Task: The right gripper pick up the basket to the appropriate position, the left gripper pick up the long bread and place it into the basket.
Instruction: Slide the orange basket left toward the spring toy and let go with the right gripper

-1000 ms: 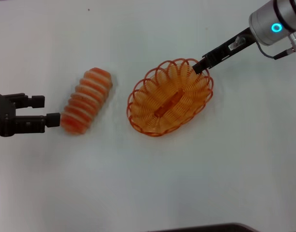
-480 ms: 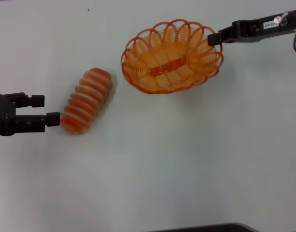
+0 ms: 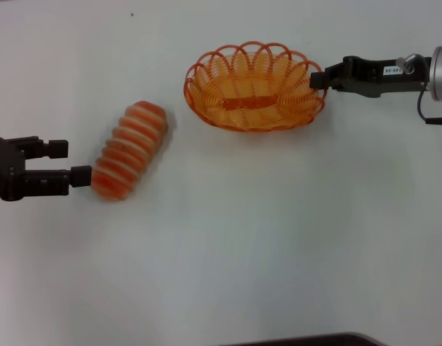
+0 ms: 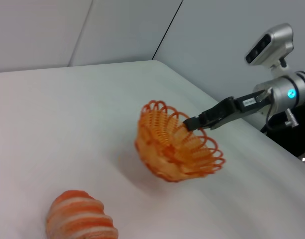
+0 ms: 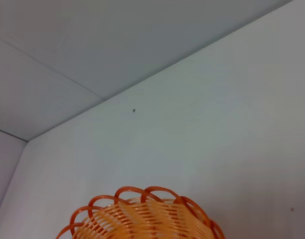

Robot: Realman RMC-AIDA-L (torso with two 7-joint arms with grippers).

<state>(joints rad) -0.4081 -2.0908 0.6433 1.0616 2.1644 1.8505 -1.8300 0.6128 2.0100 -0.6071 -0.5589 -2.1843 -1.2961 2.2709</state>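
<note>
The orange wire basket [image 3: 255, 86] hangs tilted a little above the white table at the far middle, with its shadow under it in the left wrist view [image 4: 177, 144]. My right gripper [image 3: 318, 79], with the white label, is shut on the basket's right rim; it also shows in the left wrist view [image 4: 192, 123]. The right wrist view shows the basket's scalloped rim [image 5: 142, 214] and part of its woven side. The long bread [image 3: 130, 150], banded orange and cream, lies on the table at the left and also shows in the left wrist view [image 4: 80, 219]. My left gripper [image 3: 71, 163] is open and empty, its near fingertip right at the bread's end.
A small dark speck [image 3: 132, 14] marks the table at the far left. A dark edge [image 3: 300, 339] shows at the table's near side. A silver camera [image 4: 269, 42] is mounted on the right arm in the left wrist view.
The right gripper has lifted the basket from the table's middle to the far side and turned it lengthwise across the view. The left gripper and bread have not moved.
</note>
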